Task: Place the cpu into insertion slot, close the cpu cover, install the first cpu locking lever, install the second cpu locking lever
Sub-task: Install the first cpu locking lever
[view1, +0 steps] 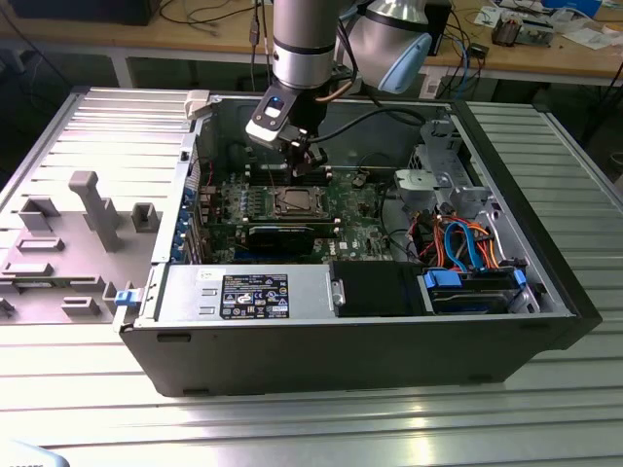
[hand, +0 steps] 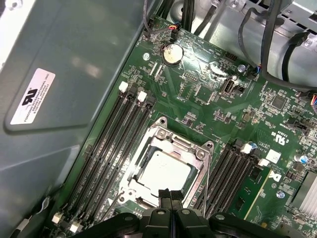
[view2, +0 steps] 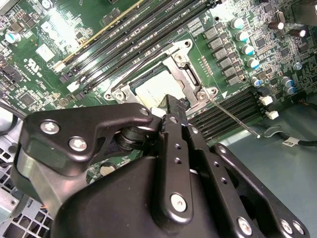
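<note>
The cpu (hand: 164,173), a silvery-grey square, lies flat in the insertion slot (view1: 295,202) on the green board. The cpu cover (hand: 174,145), a silver frame, rests down around the chip; the cpu (view2: 151,90) and the cpu cover (view2: 184,64) also appear in the second wrist view. A thin locking lever (view2: 233,118) sticks out from one corner of the slot across the black memory slots. My gripper (hand: 170,194) hovers just above the edge of the slot, fingers pressed together with nothing between them. From outside, the gripper (view1: 309,167) hangs slightly behind the slot.
Long black memory slots (hand: 114,148) flank the socket on both sides. The case wall (hand: 64,89) rises close beside them. A black card (view1: 282,233), a power supply (view1: 243,292) and a drive bay with blue and orange cables (view1: 467,248) fill the case's near side.
</note>
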`<state>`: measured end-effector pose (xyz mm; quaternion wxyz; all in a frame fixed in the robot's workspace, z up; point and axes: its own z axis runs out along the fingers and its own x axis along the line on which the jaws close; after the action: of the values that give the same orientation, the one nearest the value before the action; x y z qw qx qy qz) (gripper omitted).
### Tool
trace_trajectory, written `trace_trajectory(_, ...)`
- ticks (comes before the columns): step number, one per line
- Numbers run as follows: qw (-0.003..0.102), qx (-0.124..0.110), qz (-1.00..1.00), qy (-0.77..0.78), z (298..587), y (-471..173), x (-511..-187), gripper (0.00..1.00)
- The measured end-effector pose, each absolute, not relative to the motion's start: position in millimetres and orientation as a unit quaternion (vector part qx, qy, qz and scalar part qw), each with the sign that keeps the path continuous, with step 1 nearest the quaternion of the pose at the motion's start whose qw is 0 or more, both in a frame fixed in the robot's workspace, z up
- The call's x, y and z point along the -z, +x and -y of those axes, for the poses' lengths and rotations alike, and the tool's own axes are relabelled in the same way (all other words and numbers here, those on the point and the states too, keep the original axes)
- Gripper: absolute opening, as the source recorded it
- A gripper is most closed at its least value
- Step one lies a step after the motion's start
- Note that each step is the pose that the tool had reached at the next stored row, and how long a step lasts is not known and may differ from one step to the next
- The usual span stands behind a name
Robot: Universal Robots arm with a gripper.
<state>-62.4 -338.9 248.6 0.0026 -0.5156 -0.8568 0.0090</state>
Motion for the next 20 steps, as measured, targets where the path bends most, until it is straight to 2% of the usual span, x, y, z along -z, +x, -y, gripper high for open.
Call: trace_trajectory(20,0.003,-0.009,0.862,-0.506,338.9,-62.4,-248.6,0.11)
